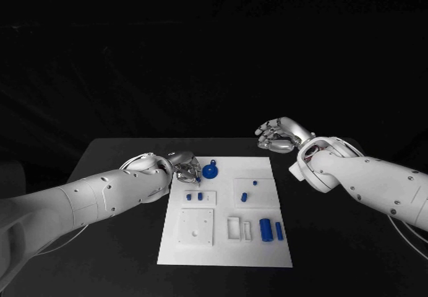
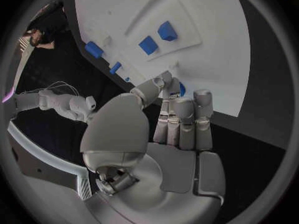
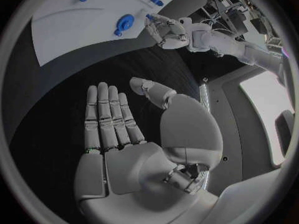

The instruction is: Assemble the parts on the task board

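Left hand (image 1: 185,168) pinches a small blue part (image 2: 181,89) over the white task board (image 1: 268,250); right hand (image 1: 279,136), fingers apart, holds nothing above the black table (image 1: 107,154).

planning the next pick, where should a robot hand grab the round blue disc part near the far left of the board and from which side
Judging by its pose, the round blue part lies flat on the task board, so its rim is the part to pinch, from above. A small tab sticks out at its upper edge; gripping across the plain sides avoids it. The left robot hand sits right beside it, so it seems best placed.
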